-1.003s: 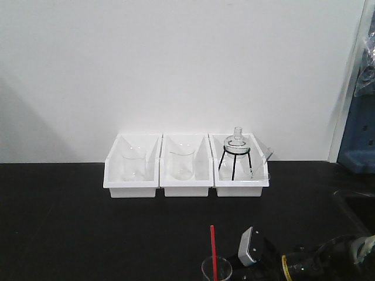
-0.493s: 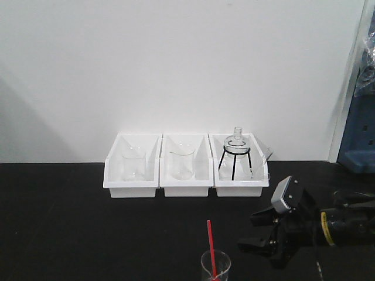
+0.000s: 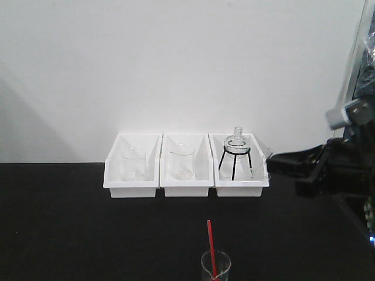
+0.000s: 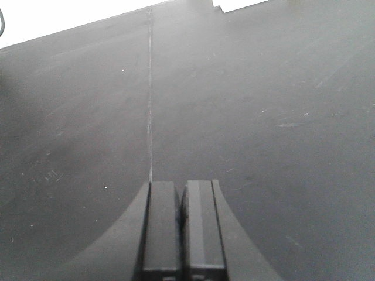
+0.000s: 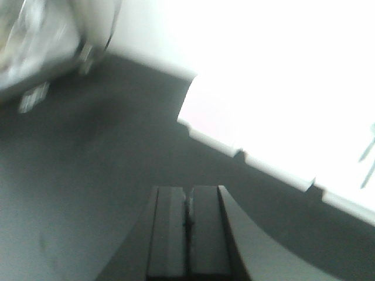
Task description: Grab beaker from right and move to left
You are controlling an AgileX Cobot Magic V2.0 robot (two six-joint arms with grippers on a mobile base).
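Three white plastic bins (image 3: 186,188) before you, each holding clear glassware. Small clear glass beaker (image 3: 215,267) with thin red rod (image 3: 211,246): matte black tabletop (image 3: 70,234), bottom edge, ungripped. Right gripper (image 5: 188,234): fingers pressed together, empty. Left gripper (image 4: 182,228): likewise.

Right gripper (image 5: 188,222) is hanging raised at the right, fingers pressed together; left gripper (image 4: 181,225) is likewise closed.
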